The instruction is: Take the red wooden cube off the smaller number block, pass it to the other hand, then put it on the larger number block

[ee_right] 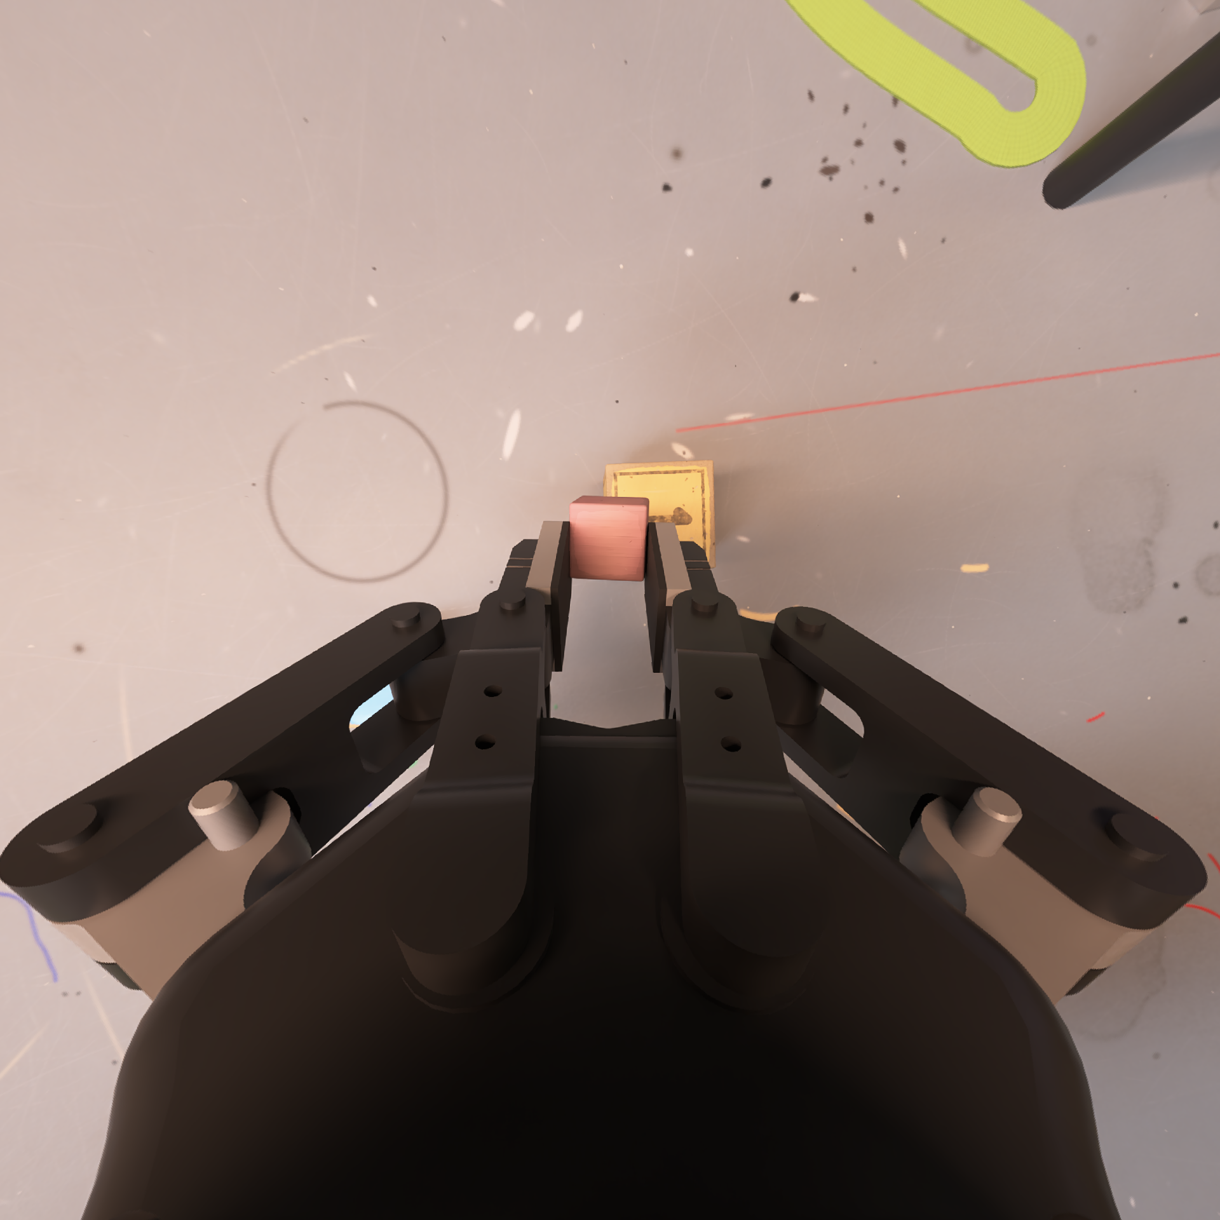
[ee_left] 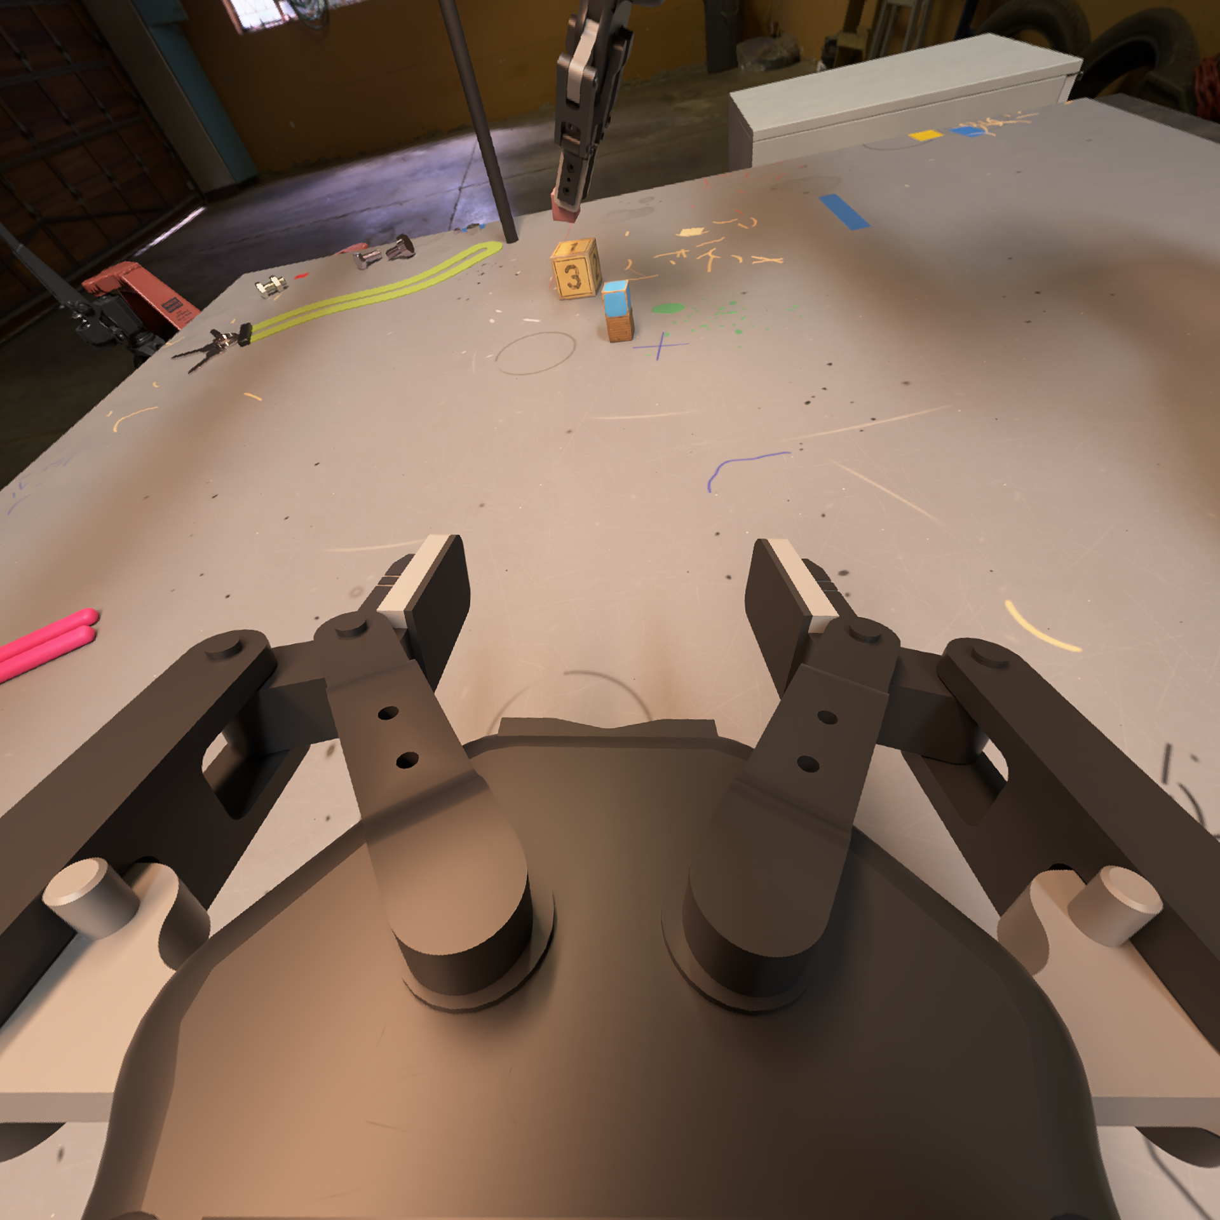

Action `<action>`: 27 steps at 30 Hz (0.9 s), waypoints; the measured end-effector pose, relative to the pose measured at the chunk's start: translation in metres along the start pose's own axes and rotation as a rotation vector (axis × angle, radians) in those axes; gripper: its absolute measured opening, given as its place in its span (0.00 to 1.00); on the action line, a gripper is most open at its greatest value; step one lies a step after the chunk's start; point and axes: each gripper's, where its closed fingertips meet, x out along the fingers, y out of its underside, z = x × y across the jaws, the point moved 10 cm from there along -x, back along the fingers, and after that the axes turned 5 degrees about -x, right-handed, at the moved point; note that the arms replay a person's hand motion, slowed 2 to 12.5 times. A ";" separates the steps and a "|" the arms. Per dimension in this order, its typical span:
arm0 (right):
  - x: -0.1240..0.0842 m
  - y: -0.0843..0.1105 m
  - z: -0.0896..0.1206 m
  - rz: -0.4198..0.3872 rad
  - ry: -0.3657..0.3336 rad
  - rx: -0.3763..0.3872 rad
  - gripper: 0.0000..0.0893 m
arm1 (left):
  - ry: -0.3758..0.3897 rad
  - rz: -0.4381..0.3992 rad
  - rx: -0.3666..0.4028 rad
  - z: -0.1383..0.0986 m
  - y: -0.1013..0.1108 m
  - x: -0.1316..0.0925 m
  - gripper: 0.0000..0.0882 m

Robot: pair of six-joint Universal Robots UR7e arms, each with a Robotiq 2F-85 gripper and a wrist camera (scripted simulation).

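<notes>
My right gripper (ee_right: pixel 607 551) is shut on the red wooden cube (ee_right: pixel 607 538) and holds it in the air above the yellow number block (ee_right: pixel 680 492), a little off to its left. In the left wrist view that gripper (ee_left: pixel 566 206) hangs over the same yellow number block (ee_left: pixel 574 271) at the far side of the table, with the red cube (ee_left: pixel 564 212) at its tips. My left gripper (ee_left: pixel 607 587) is open and empty, low over the near part of the table. A blue cube (ee_left: pixel 616 298) sits on a small brown block (ee_left: pixel 619 327) next to the number block.
A yellow-green strap (ee_left: pixel 376 294) with keys (ee_left: pixel 214 343) lies at the far left, also in the right wrist view (ee_right: pixel 977 72). A dark pole (ee_left: pixel 478 125) stands at the table's far edge. Pink sticks (ee_left: pixel 46 643) lie at the left. Metal bolts (ee_left: pixel 383 251) and a white cabinet (ee_left: pixel 904 99) are farther off.
</notes>
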 end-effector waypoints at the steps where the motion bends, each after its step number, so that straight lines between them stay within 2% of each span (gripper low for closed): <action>1: 0.003 0.000 0.000 0.010 0.007 -0.004 0.23 | 0.001 0.003 0.001 0.000 0.000 0.000 0.83; 10: 0.027 0.000 -0.002 0.072 0.092 -0.034 0.23 | 0.002 0.027 0.015 -0.001 0.004 0.003 0.81; 17: 0.033 -0.003 -0.003 0.087 0.168 -0.049 0.24 | 0.002 0.040 0.026 -0.002 0.005 0.005 0.76; 20: 0.032 -0.005 -0.004 0.086 0.197 -0.054 0.46 | 0.002 0.043 0.030 -0.002 0.006 0.005 0.74; 27: 0.014 -0.013 -0.002 0.020 0.223 -0.063 0.66 | 0.000 0.045 0.039 -0.003 0.006 0.005 0.69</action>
